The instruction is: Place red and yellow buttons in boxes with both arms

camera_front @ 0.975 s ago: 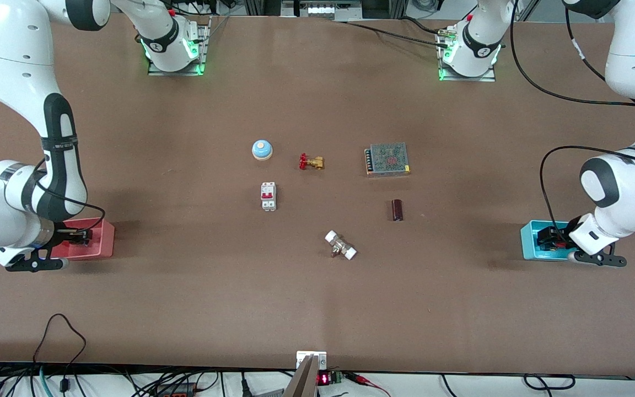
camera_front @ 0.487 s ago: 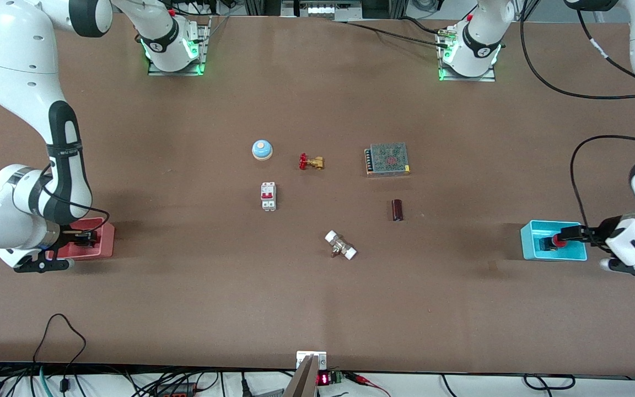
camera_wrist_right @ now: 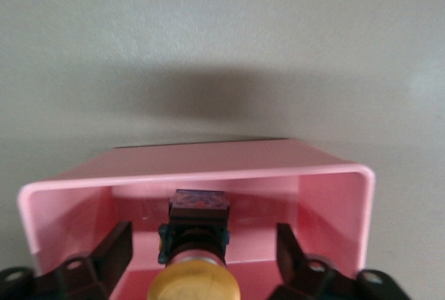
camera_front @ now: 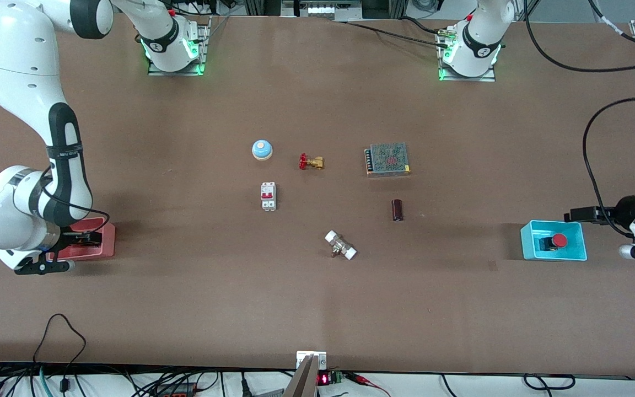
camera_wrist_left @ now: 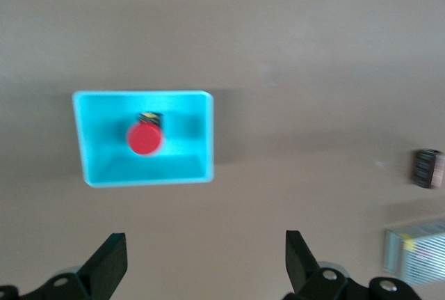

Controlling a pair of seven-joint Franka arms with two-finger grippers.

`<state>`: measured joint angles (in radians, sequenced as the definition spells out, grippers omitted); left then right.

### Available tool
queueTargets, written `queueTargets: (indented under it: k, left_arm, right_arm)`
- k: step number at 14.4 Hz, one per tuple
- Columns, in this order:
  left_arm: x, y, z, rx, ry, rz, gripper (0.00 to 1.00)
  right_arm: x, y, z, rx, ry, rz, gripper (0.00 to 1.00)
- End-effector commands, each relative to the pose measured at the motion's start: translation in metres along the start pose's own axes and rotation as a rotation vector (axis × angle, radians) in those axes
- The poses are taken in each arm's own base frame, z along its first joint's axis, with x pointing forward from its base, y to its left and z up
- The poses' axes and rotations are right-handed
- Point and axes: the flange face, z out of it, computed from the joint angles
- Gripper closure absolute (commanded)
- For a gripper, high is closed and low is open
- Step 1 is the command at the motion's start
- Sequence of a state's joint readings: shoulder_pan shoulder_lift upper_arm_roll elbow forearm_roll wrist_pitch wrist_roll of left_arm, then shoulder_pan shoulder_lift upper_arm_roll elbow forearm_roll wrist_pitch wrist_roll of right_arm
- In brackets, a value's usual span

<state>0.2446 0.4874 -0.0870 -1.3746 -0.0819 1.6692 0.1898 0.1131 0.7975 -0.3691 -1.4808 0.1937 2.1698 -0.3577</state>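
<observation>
red button (camera_front: 558, 240) sits in the cyan box (camera_front: 528, 242) at the left arm's end of the table; pink box (camera_front: 97, 245) lies under the right gripper (camera_front: 83, 238). left wrist: left gripper (camera_wrist_left: 206, 262) spread wide, empty, above it. right wrist: yellow button (camera_wrist_right: 197, 279) rests inside, fingers (camera_wrist_right: 115, 251) open either side.

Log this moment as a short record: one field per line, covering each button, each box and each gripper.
red button: in blue box, released
yellow button: in pink box, between open fingers
left gripper: open, above table beside blue box
right gripper: open, inside pink box
task status: both buttons boxed
</observation>
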Motion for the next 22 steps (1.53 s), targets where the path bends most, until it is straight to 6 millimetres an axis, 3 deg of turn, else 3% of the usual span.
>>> queueTargets:
  k: [1, 4, 6, 9, 12, 14, 17, 19, 22]
  left_arm:
    - [-0.024, 0.051, -0.031, -0.005, -0.020, -0.017, 0.00]
    - [-0.046, 0.100, -0.052, 0.004, -0.008, -0.036, 0.00]
    - [-0.054, 0.120, -0.062, 0.014, -0.010, -0.034, 0.00]
    - [-0.060, 0.164, -0.063, 0.118, -0.013, -0.037, 0.00]
    - [-0.057, 0.166, -0.078, 0.106, 0.015, -0.036, 0.00]
    - [-0.056, 0.168, -0.079, 0.110, 0.012, -0.034, 0.00]
    - [-0.059, 0.157, -0.085, 0.118, 0.013, -0.025, 0.00]
    - [-0.062, 0.161, -0.089, 0.115, 0.015, -0.018, 0.00]
    - [-0.081, 0.169, -0.104, 0.128, -0.005, -0.028, 0.00]
  right_arm:
    - [-0.011, 0.010, -0.041, 0.060, -0.007, 0.007, 0.00]
    - [-0.017, 0.005, -0.093, 0.085, 0.005, -0.002, 0.00]
    - [-0.024, 0.001, -0.133, 0.109, 0.023, -0.003, 0.00]
    - [-0.026, -0.031, -0.167, 0.128, 0.033, -0.024, 0.00]
    - [-0.021, -0.087, -0.194, 0.135, 0.056, 0.027, 0.00]
    - [-0.029, -0.119, -0.220, 0.150, 0.046, 0.051, 0.00]
    - [-0.052, -0.121, -0.264, 0.186, 0.032, 0.050, 0.00]
    - [-0.067, -0.117, -0.287, 0.203, 0.024, 0.045, 0.00]
    - [-0.076, -0.107, -0.301, 0.195, 0.032, 0.034, 0.00]
